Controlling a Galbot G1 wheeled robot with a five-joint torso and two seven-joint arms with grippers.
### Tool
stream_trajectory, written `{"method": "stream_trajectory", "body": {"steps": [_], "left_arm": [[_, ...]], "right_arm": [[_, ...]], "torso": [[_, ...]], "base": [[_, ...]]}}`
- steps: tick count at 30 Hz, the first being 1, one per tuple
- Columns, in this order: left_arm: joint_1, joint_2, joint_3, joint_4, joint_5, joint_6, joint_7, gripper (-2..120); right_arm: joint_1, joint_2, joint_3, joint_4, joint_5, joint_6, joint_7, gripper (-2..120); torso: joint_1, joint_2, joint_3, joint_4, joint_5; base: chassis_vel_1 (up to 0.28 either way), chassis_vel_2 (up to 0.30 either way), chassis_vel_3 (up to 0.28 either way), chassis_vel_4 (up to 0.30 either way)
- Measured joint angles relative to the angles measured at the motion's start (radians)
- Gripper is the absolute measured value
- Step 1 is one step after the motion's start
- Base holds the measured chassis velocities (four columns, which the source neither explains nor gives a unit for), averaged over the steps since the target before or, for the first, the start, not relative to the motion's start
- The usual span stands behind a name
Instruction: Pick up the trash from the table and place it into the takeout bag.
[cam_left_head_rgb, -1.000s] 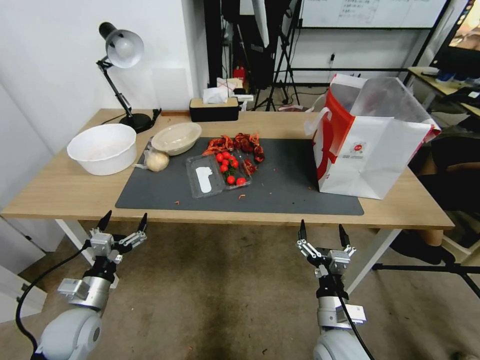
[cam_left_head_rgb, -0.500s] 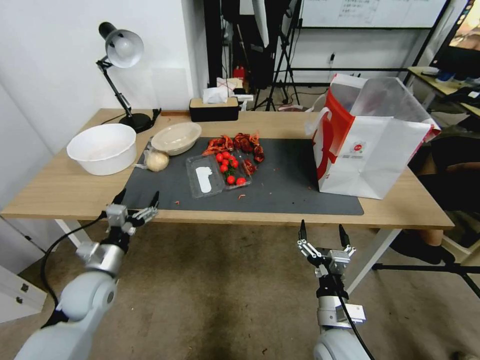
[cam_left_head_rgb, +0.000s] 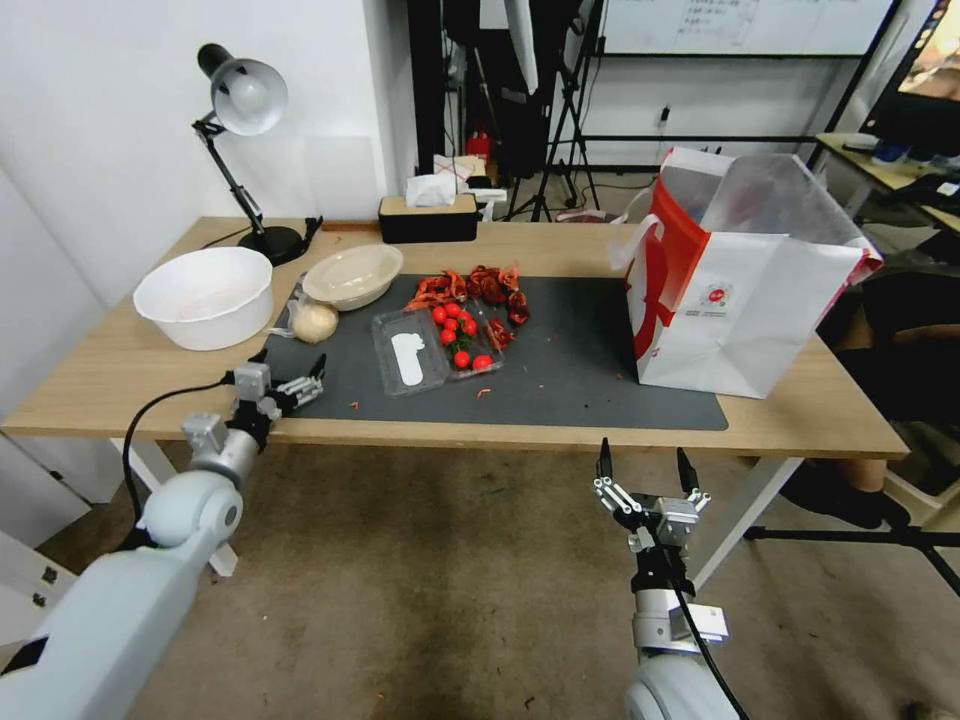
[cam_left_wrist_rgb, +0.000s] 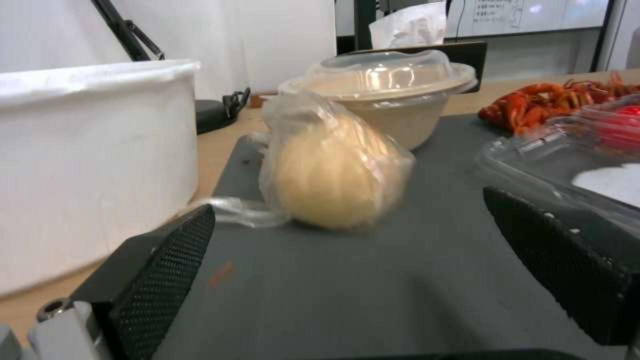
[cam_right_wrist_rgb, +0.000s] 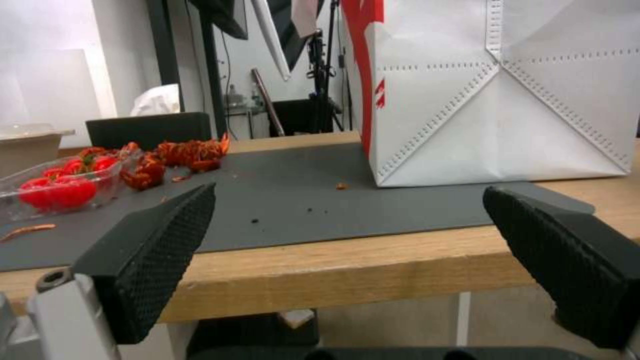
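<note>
While the right gripper hangs wide open below the table edge, the left gripper hovers over the dark grey mat — fingers spread, holding nothing. Just beyond them lies one clear bag of beige food; behind it sits one lidded beige bowl. One clamshell holds cherry tomatoes. Far right stands the takeout bag.
</note>
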Motion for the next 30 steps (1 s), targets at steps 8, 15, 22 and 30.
{"method": "stream_trajectory", "body": {"steps": [8,15,22,30], "left_arm": [[-0.095,0.027,0.061,0.039,-0.047,0.033,0.001,100],[-0.154,0.036,0.106,0.063,-0.076,0.059,0.001,100],[-0.205,0.035,0.154,0.096,-0.097,0.084,0.001,100],[-0.241,0.032,0.189,0.134,-0.105,0.100,-0.002,87]], "right_arm": [[0.004,0.001,0.001,-0.001,0.000,-0.003,0.001,100],[0.006,-0.001,0.002,-0.002,-0.001,-0.004,0.002,100],[0.007,-0.003,0.007,-0.005,0.000,-0.004,0.006,100],[0.007,-0.004,0.012,-0.008,0.004,-0.001,0.009,100]], "torso": [[0.000,0.000,0.000,0.0000,0.0001],[0.000,0.000,0.000,0.0000,0.0001],[0.000,0.000,0.000,0.0001,0.0000],[0.000,0.000,0.000,0.0001,0.0001]], "base": [[0.000,0.000,0.000,0.000],[0.000,0.000,0.000,0.000],[0.000,0.000,0.000,0.000],[0.000,0.000,0.000,0.000]]}}
